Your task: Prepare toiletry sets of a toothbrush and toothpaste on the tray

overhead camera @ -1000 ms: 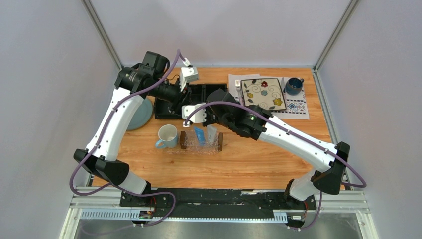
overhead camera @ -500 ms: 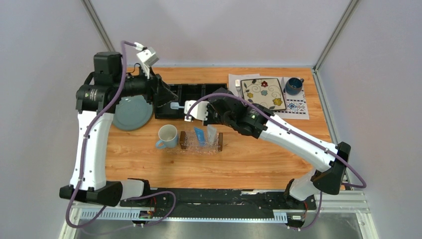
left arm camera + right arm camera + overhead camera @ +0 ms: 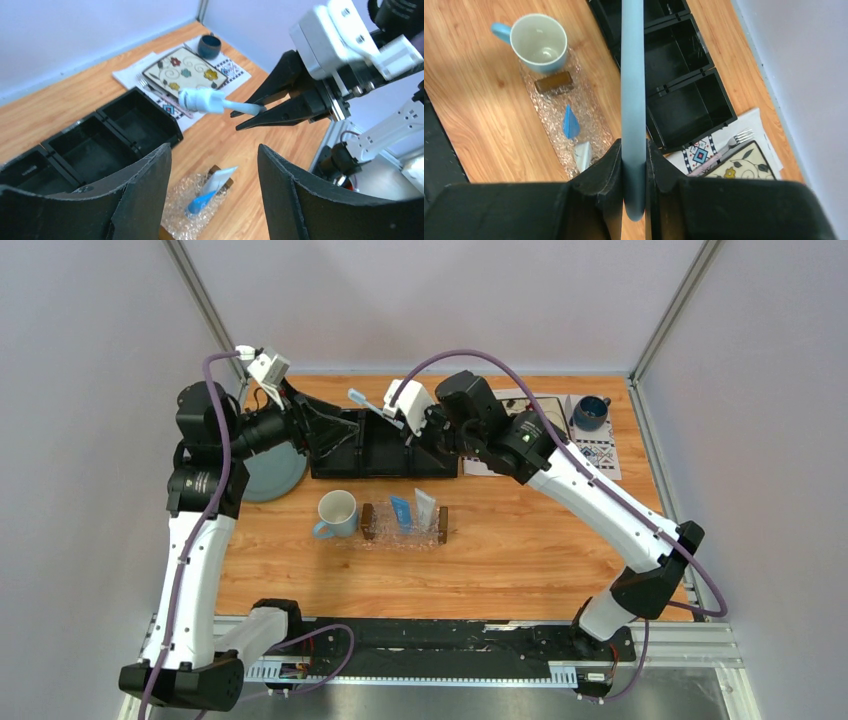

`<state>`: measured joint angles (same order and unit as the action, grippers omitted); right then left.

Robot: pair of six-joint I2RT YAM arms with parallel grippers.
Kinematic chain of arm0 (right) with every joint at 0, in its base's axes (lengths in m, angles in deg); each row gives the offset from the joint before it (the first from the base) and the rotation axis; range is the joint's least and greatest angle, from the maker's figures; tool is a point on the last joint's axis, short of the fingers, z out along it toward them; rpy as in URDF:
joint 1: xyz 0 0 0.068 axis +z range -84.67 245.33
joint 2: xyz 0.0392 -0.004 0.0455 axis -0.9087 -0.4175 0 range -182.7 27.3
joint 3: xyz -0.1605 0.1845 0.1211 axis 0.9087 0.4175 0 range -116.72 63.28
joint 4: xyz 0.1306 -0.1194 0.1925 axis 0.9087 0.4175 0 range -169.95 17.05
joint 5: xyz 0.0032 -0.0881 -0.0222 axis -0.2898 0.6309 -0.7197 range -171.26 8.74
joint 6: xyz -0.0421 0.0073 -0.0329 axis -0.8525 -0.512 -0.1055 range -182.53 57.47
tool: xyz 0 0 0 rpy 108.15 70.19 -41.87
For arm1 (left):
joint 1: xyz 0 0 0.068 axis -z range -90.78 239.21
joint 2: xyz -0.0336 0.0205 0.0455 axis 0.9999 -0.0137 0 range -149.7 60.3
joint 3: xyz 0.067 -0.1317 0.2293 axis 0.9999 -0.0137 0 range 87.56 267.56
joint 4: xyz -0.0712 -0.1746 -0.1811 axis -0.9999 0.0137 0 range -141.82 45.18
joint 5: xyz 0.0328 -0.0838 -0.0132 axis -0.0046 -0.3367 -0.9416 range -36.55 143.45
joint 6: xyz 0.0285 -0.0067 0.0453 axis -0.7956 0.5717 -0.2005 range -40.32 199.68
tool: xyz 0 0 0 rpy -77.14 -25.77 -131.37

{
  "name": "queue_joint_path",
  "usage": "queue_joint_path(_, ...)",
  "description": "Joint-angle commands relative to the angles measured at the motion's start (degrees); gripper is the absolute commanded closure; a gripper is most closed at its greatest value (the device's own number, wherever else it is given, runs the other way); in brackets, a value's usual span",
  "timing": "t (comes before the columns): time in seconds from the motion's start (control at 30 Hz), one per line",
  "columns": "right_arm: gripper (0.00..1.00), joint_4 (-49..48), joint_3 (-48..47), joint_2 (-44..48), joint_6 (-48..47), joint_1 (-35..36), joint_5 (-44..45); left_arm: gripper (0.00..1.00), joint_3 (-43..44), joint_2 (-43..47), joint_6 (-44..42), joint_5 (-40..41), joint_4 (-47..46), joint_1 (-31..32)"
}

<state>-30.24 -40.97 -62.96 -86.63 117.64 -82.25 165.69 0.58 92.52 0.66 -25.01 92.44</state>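
Note:
The pale blue-and-white toothbrush is pinched by its handle in my right gripper, which is shut on it and raised above the black organizer. In the left wrist view the toothbrush points its head away from the right gripper's fingers. My left gripper is open and empty, just left of the brush and above the organizer's left end. The clear tray holds a blue toothpaste tube and a white toothpaste tube.
A light blue mug stands against the tray's left end. A grey plate lies at the left. At the back right are a floral plate on a patterned mat, a fork and a dark blue mug.
My left gripper opened, let go of the toothbrush and drew back to the left. My right gripper kept the brush and turned it nearly in place.

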Motion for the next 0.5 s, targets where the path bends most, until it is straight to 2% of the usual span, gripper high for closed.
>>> queue_joint_path(0.0, 0.84, -0.1, -4.9, -1.5, 8.7, -0.7, -3.6, 0.28, -3.5, 4.3, 8.7, 3.8, -16.3, -0.3)
queue_joint_path(0.1, 0.85, -0.2, -5.6, -2.0, 9.7, -0.9, -5.1, 0.27, -5.7, 5.1, 11.1, 4.0, -20.0, -0.3)
queue_joint_path(0.3, 0.85, -1.0, -6.9, -2.6, 14.3, -2.1, -13.5, 0.27, -10.5, 4.6, 21.6, 2.7, -34.5, -0.3)
queue_joint_path(0.47, 0.85, -1.6, -8.0, -2.7, 16.3, -3.1, -18.9, 0.27, -12.4, 4.5, 24.0, 2.7, -38.3, -0.3)
